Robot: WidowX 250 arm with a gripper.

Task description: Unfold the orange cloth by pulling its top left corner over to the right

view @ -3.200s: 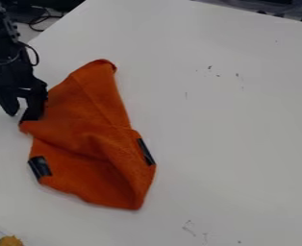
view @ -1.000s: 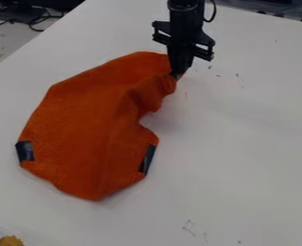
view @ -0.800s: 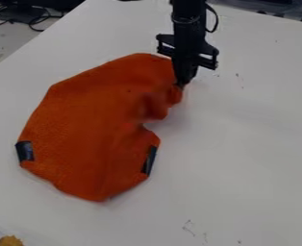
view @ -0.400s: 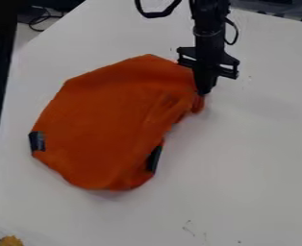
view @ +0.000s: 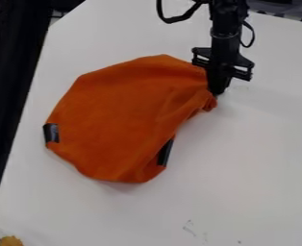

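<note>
"Black gripper, right of centre in the upper half of the view. What is it doing with its fingers?"

"They point down and are closed together, with the upper right corner of the cloth pinched at their tips."

"How much gap between them?"

"Hardly any, just the bunched fabric."

"And the rest of the cloth?"

"It's orange, and it spreads out to the left of the gripper and below it, over the white table. Folds run down and left from the pinched corner, and the outline is rounded at the bottom."

"Anything on it?"

"A black patch at the left edge, and another black patch on the lower right edge, set at a slant."

"What's above the gripper?"

"The black arm, coming in from the top edge, with loops of cable beside it."

"Farther out?"

"A broad dark shape runs down the left side; I can't tell what it is. Some yellowish thing sits in the bottom left corner, and faint marks show on the tabletop near the bottom."
</note>
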